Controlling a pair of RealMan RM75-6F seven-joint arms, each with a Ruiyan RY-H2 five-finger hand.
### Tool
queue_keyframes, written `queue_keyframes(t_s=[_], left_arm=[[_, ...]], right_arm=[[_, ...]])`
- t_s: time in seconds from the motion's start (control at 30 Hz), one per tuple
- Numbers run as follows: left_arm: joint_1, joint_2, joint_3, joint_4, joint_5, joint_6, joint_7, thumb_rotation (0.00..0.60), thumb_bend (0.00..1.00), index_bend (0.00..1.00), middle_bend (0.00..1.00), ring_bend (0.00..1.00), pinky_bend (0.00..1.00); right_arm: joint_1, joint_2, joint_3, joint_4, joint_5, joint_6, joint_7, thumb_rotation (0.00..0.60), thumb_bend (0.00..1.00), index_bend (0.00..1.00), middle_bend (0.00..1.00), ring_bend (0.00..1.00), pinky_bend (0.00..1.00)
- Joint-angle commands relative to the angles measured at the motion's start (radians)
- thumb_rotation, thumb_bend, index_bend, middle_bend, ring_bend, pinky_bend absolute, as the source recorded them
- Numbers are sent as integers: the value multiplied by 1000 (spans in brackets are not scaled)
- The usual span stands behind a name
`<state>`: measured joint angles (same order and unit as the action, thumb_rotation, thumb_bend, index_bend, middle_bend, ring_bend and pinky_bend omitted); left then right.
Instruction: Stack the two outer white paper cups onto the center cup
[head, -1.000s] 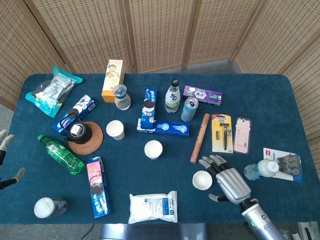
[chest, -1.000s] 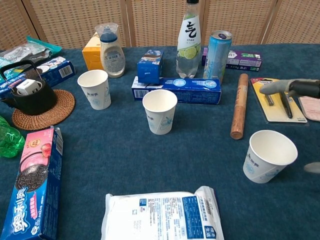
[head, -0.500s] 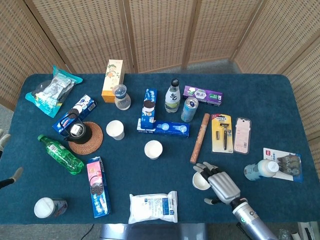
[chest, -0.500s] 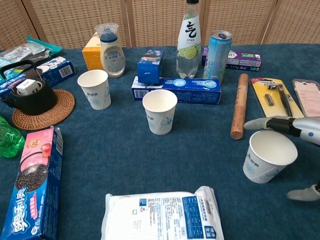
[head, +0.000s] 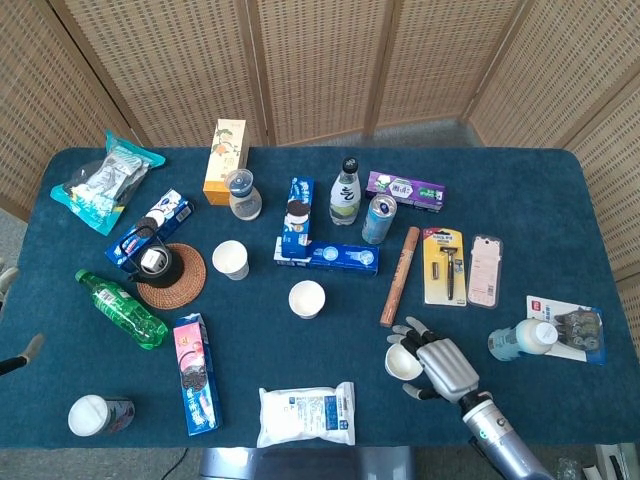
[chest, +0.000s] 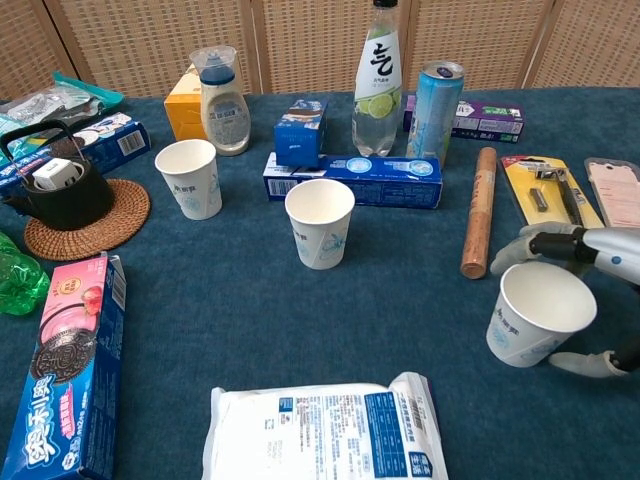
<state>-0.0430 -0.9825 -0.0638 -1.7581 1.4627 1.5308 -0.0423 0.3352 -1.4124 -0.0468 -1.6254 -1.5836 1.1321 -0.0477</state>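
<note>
Three white paper cups are standing upright and apart on the blue table (head: 560, 190): the left cup (head: 230, 259) is sitting just beside the woven mat (head: 185, 285) that is carrying the black teapot (head: 152, 261), the center cup (head: 306, 298) is sitting in front of the long blue box (head: 327, 257), and the right cup (head: 403, 361) is sitting near the front edge, below the wooden stick (head: 400, 275). None of them is stacking on another yet. Robot's right hand (head: 440, 362) is reaching around the right cup with its fingers (chest: 535, 240) spreading apart; in the chest view one finger is curving just past the far rim and the thumb is lying low beside the cup's base, but whether they are actually touching the paper is not something the views are settling. Robot's left hand (head: 12, 318) is showing only as a few fingertips at the far left edge of the head view, well away from the cups, and it is open.
</note>
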Motion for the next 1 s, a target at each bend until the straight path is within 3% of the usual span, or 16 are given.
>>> queue_keyframes(t_s=[0.03,0.33,0.6,0.77,1.0], left_arm=[[0,0,0,0,0,0,0,600,319,0,0,0,0],[0,-2,1,0,1,-2,4,600,319,0,0,0,0],[1,0,2,-2,3,-1,1,600,319,0,0,0,0],[2,1,4,-4,7,-1,-2,600,318,0,0,0,0],[2,3,2,-2,1,-4,-11,600,319,0,0,0,0]], right_arm=[[-5,-11,-4,18,-12,18,14,600,304,312,289,36,378],[-4,-13,-4,17,-32,45,17,600,320,346,319,58,382],[19,19,21,-82,-49,57,-22,600,309,351,326,58,382],[64,27,78,-151,-28,29,-80,600,305,351,326,58,383],[152,-9,201,-175,56,-21,-204,600,344,356,326,59,390]])
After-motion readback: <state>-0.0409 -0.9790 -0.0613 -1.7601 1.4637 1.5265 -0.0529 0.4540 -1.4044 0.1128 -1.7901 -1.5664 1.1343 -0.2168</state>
